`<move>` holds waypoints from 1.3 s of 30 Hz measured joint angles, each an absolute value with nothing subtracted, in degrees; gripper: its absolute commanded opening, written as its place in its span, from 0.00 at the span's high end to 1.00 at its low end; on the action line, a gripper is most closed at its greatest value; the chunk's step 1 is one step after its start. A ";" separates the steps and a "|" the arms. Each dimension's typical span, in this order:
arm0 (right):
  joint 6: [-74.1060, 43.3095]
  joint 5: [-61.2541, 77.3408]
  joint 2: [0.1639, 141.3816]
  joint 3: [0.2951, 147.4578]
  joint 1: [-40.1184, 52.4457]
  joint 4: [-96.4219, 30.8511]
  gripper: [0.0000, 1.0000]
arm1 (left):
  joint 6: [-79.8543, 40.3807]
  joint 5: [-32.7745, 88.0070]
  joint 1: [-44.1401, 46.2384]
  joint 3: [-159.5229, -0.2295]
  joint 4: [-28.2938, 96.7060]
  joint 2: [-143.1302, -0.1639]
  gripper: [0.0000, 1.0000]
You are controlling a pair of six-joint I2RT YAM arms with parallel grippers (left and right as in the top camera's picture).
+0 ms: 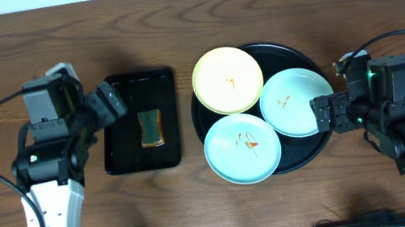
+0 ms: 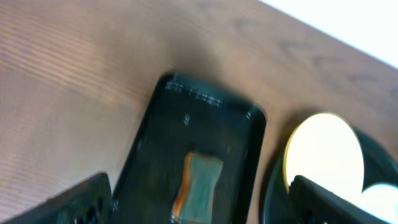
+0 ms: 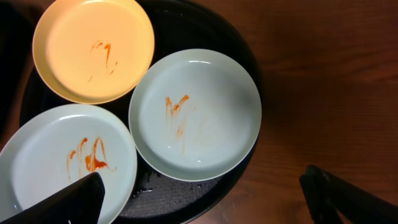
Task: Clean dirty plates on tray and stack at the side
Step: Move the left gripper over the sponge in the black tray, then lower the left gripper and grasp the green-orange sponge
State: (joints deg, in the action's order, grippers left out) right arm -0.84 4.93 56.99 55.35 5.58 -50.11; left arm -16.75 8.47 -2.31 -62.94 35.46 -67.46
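Ahead of the left tool (image 1: 109, 102), whose jaws are spread wide and hold nothing, a sponge (image 1: 150, 128) lies in the rectangular tray (image 1: 122, 146), likely kept ready for wiping. Facing the right tool (image 1: 323, 115), equally wide and empty, three orange-smeared plates (image 1: 290, 102) crowd the round tray (image 1: 283, 56) on the tabletop (image 1: 12, 46), apparently awaiting cleaning. No writing is legible.
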 measured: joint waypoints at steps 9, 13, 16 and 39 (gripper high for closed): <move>-0.82 5.15 56.99 55.35 5.58 -50.11 0.01 | -12.36 6.59 3.88 -63.07 34.33 -79.66 0.12; -0.82 5.17 56.99 55.35 5.58 -50.11 0.01 | -11.33 6.13 6.63 -63.07 34.59 -86.61 0.18; -0.82 5.15 56.99 55.35 5.58 -50.11 0.01 | -10.74 6.00 8.16 -63.07 34.89 -91.39 0.25; -0.82 5.15 56.99 55.35 5.58 -50.11 0.01 | -11.18 6.04 9.04 -63.07 36.10 -103.39 0.55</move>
State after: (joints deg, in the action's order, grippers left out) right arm -0.82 5.15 56.99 55.35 5.58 -50.11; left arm -11.18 6.04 9.04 -63.07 36.10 -103.39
